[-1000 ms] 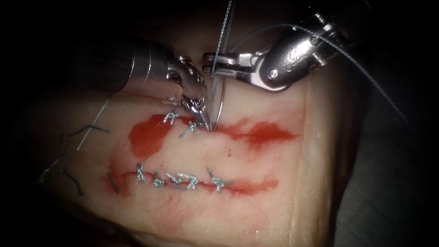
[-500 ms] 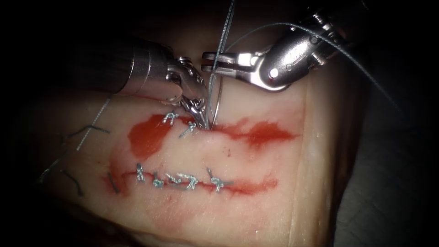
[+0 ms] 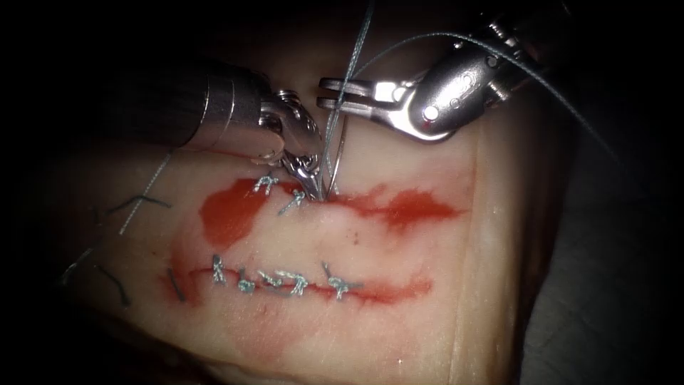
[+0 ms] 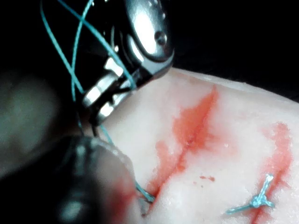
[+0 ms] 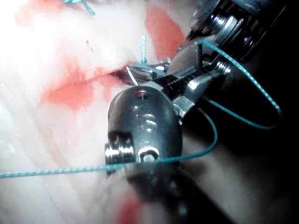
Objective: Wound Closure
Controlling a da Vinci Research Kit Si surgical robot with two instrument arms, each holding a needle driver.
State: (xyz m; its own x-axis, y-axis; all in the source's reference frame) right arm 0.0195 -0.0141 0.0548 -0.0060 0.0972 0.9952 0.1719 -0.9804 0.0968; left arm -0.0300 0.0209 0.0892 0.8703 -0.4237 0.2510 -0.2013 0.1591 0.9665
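The tissue (image 3: 399,271) has two cuts; the upper cut (image 3: 399,208) is wet with red fluid. My right tool (image 3: 329,93) reaches in from the upper right, shut on the needle (image 3: 340,146) near its thread end. The needle curves down and enters the tissue at the upper cut, just right of two stitches (image 3: 292,203). My left tool (image 3: 315,191) points down beside the needle, shut on the tissue at the cut's edge. Thread (image 3: 360,43) rises from the right jaws and loops over the right tool. In the left wrist view the right tool (image 4: 100,100) carries thread (image 4: 74,56).
The lower cut (image 3: 399,289) carries a row of several stitches (image 3: 285,281). Cut ends of thread (image 3: 135,207) lie on the tissue's left side. The tissue's right edge (image 3: 491,285) drops away to a dark bench. In the right wrist view, thread (image 5: 243,74) arcs around the left tool (image 5: 145,72).
The right tool has shifted slightly up and right and turned a little. Less of the needle shows above the cut, and the tissue just below the entry point has bulged up.
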